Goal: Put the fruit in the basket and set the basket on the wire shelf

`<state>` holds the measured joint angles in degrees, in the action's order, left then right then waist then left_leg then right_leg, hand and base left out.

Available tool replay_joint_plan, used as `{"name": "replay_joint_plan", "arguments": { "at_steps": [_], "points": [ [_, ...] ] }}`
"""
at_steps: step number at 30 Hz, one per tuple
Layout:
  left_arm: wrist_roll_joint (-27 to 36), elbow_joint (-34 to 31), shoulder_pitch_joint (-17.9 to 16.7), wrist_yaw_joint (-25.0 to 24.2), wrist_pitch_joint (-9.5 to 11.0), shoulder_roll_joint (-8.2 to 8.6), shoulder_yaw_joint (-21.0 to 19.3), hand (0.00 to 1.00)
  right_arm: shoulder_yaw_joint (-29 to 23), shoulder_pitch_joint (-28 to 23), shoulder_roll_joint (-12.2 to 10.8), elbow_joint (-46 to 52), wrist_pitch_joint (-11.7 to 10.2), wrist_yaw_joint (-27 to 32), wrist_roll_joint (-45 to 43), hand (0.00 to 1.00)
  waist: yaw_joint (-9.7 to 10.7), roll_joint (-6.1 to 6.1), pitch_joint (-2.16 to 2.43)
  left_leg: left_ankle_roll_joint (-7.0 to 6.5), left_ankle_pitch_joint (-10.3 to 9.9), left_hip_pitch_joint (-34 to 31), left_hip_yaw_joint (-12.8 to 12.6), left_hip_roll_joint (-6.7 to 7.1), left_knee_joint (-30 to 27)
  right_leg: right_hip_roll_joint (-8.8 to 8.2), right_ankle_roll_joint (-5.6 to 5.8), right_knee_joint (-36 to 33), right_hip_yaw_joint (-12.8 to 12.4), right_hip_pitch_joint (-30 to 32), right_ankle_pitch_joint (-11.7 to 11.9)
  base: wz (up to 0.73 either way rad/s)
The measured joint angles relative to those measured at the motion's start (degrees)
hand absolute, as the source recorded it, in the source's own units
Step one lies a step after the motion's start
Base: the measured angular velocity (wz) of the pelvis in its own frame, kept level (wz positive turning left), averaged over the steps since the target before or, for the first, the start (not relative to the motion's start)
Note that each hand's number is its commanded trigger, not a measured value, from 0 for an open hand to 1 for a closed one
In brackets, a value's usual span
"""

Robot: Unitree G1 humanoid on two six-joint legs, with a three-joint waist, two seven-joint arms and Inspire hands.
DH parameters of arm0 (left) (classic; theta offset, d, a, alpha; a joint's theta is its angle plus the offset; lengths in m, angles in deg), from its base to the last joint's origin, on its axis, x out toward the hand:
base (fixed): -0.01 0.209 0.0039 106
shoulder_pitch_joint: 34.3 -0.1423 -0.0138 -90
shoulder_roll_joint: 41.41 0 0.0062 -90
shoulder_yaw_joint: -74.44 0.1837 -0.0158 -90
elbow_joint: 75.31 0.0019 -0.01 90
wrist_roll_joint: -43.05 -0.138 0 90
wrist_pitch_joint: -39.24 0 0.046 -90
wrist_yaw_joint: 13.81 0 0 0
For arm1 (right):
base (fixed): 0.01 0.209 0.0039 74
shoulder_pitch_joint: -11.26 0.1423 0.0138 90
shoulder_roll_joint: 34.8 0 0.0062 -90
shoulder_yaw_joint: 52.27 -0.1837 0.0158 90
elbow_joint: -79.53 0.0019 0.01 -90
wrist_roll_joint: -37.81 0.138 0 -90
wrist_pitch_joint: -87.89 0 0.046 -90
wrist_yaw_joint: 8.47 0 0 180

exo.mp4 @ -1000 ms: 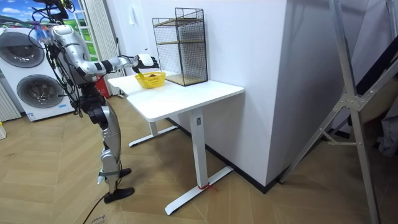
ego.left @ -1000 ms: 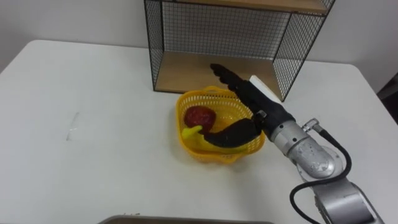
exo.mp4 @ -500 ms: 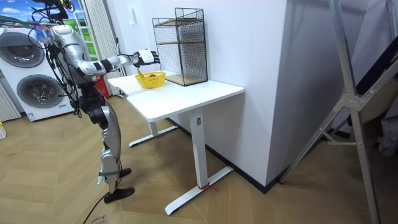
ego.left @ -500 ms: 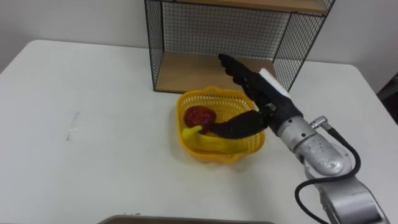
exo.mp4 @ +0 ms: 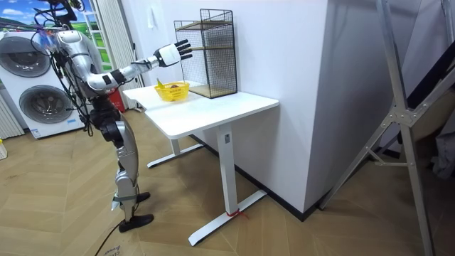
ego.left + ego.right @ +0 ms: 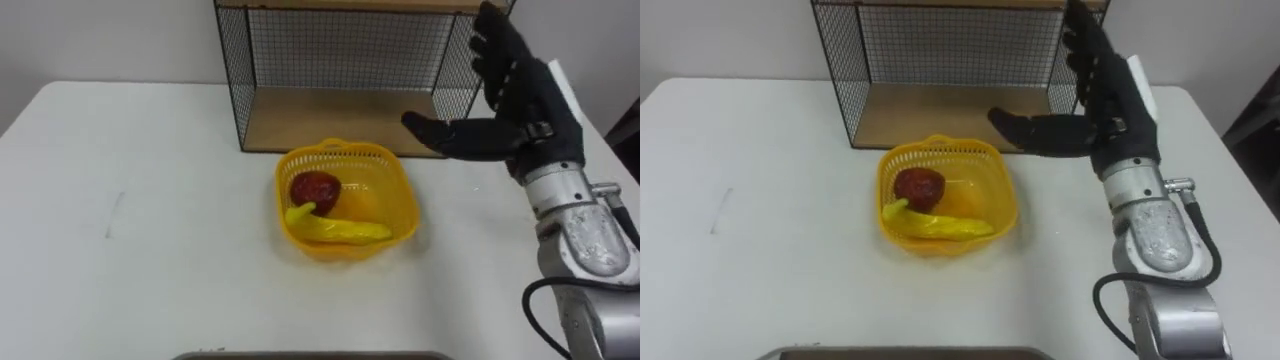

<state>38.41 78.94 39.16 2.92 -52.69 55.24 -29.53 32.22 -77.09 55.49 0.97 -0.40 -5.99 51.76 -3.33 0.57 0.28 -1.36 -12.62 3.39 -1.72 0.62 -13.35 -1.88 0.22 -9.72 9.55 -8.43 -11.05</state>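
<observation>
Fruit: a red round fruit (image 6: 316,187) and a banana (image 6: 338,231) are lying inside the basket. The red one is sitting at the far left. The banana is stretching along the near side, with its left end touching the red fruit.
Basket: the yellow basket (image 6: 345,249) is resting on the table, just in front of the wire shelf's open front and not on it. Nothing is gripping it.
Wire shelf: the wire shelf (image 6: 330,115) is standing at the far edge of the table. It has black mesh at its back and sides, and a wooden bottom board is facing the basket.
Right hand: the right hand (image 6: 525,108) is hovering in the air, to the right of the basket and well apart from it, near the shelf's right front corner. It is released, with the fingers spreading forward and the thumb reaching left. It is grasping nothing.
Table: the white table (image 6: 150,230) is carrying the basket near its middle and the shelf behind it.
Robot: in the room view it is standing on the wooden floor at the table's left end, with its right arm stretching out over the tabletop. Two washing machines (image 5: 39,99) are standing behind it.
</observation>
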Motion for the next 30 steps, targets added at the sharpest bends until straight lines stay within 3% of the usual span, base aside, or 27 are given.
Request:
{"name": "replay_joint_plan", "arguments": {
  "at_steps": [5, 7, 9, 13, 14, 17, 20, 22, 27, 30],
  "points": [
    [12.8, 0.0, -1.0, 7.6, 0.2, -0.03, -10.1, 0.0, -2.9, -4.3, 1.2, 0.9, 0.0, 4.8, 5.3, 0.0, -0.5, 0.24, 0.03, 0.0, 0.0, 0.9, -0.1, -0.02, 0.6, -0.01, 0.0, 0.1, -0.2, -0.6, 0.0, -0.02],
    [18.1, -1.0, -1.1, 12.9, 0.2, -0.18, -15.0, 0.0, -3.4, -5.4, 1.1, 1.0, 0.1, 7.4, 6.0, 0.0, -0.5, 0.21, 0.09, -0.04, 0.0, 0.8, 0.2, 0.05, 0.6, -0.07, 0.01, 0.1, -0.1, -0.6, 0.0, 0.0],
    [19.8, -3.4, -1.1, 17.2, 0.3, -0.23, -17.4, 0.0, -3.9, -6.3, 1.1, 1.0, 0.2, 9.0, 5.7, 0.0, -0.6, 0.07, 0.08, -0.06, 0.1, 0.8, 0.3, 0.07, 0.5, -0.08, 0.01, 0.1, -0.2, -0.5, 0.0, 0.02],
    [23.1, -11.9, -1.1, 26.5, 1.3, -1.19, -20.3, 0.0, -4.4, -9.7, 1.1, 3.2, 0.2, 12.0, 5.7, 0.0, -2.3, -0.8, 0.65, -0.05, 0.1, 0.8, 0.2, 0.04, 0.5, -0.09, 0.01, 0.0, -0.1, -0.6, 0.0, 0.0],
    [23.1, -13.0, -1.1, 27.9, 1.5, -1.26, -20.8, 0.0, -4.4, -9.9, 1.1, 3.2, 0.2, 12.3, 5.6, 0.0, -2.3, -1.01, 0.78, -0.07, 0.1, 0.9, 0.2, 0.07, 0.5, -0.11, 0.01, 0.0, -0.1, -0.6, 0.0, 0.0],
    [21.8, -24.9, -0.4, 33.4, 1.8, -1.57, -24.3, 0.0, -5.2, -11.3, 1.1, 3.3, 0.4, 14.3, 3.4, 0.0, -3.2, -1.37, 0.87, -0.02, 0.3, 0.9, 0.3, 0.05, 0.5, -0.12, 0.01, -0.1, -0.1, -0.4, 0.0, 0.0],
    [19.6, -37.6, -0.7, 38.0, 2.5, -2.12, -24.3, 0.0, -6.2, -12.0, 1.2, 3.3, 0.4, 15.1, 3.3, 0.0, -4.1, -2.08, 0.78, -0.01, 0.3, 1.1, 0.2, 0.11, 0.5, -0.09, 0.0, 0.2, -0.8, -0.5, 0.0, -0.01],
    [17.0, -46.4, 0.9, 41.2, 3.2, -2.21, -24.7, 0.0, -6.2, -12.7, 1.0, 3.3, 0.4, 15.4, 3.1, 0.0, -4.8, -2.47, 0.78, -0.02, 0.3, 1.2, 0.2, 0.16, 0.5, -0.09, 0.01, 0.2, -1.0, -0.5, 0.0, 0.0],
    [10.2, -62.3, 1.7, 44.1, 4.5, -2.23, -24.2, 0.0, -6.4, -13.1, -0.1, 2.6, 0.3, 15.7, 1.1, 0.0, -4.1, -2.53, 0.69, -0.02, 0.4, 0.7, 0.4, 0.19, 0.5, -0.12, -0.01, 0.8, -0.1, -0.4, 0.0, 0.03],
    [5.7, -71.3, 2.5, 43.7, 4.6, -2.22, -22.8, 0.0, -6.5, -13.1, -0.5, 2.0, 0.3, 15.5, 1.3, 0.0, -3.2, -1.73, 0.24, -0.01, 0.4, 0.2, 0.7, 0.27, 0.2, -0.05, -0.02, 1.1, 0.2, -0.3, 0.0, 0.06]
  ]
}}
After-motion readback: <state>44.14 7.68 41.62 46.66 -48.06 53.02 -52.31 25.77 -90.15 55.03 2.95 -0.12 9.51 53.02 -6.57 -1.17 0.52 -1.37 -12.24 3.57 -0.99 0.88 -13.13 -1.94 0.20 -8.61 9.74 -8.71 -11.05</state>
